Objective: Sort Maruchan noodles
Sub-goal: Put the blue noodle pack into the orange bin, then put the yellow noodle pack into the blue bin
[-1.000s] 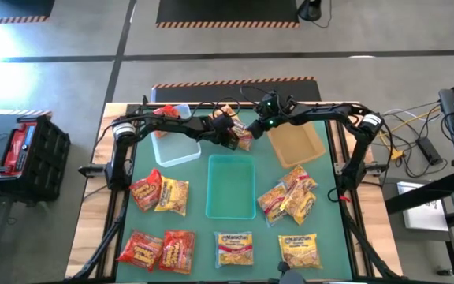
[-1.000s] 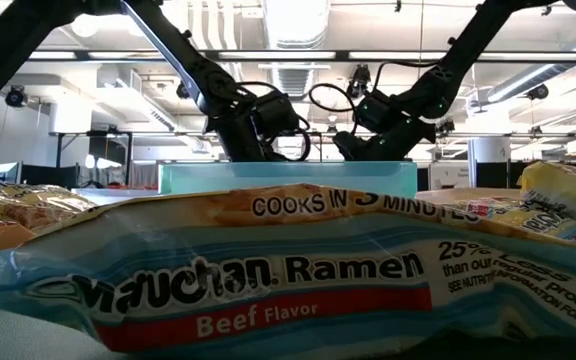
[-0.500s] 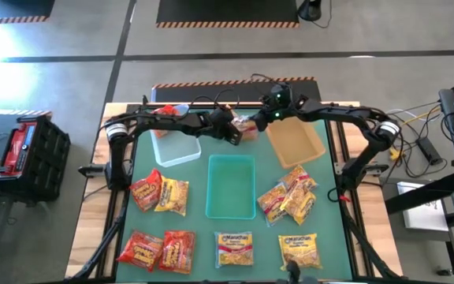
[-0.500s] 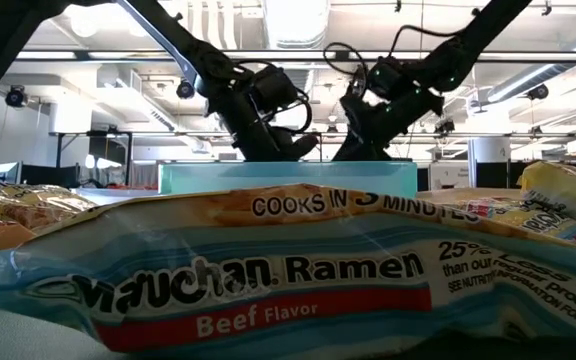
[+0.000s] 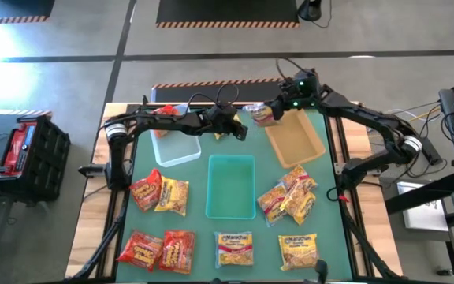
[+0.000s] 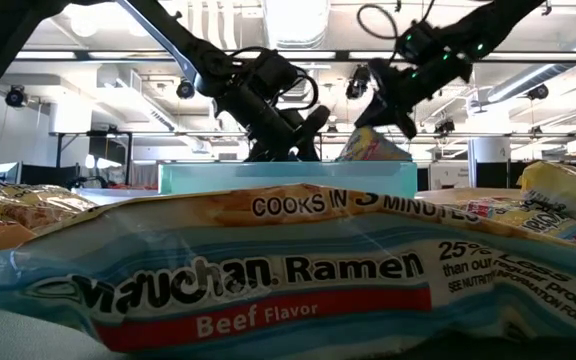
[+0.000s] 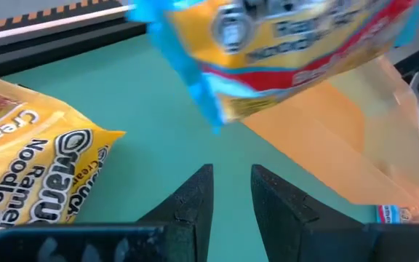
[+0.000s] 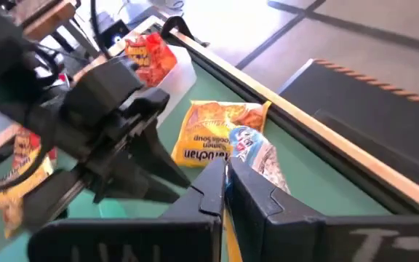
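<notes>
Green-topped table (image 5: 333, 237) carries clear bin (image 5: 176, 146), teal bin (image 5: 231, 186), tan bin (image 5: 295, 140), ramen packets (image 5: 292, 197) scattered around; one yellow packet (image 5: 221, 130) at back.

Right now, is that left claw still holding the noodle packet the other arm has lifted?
Apart. The left wrist view shows the left gripper empty, with green mat between it and the lifted packet; the right gripper pinches the packet.

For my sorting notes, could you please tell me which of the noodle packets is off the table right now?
The yellow packet pinched in the right gripper, hanging beside the tan bin. All the others lie on the mat or in the clear bin.
</notes>
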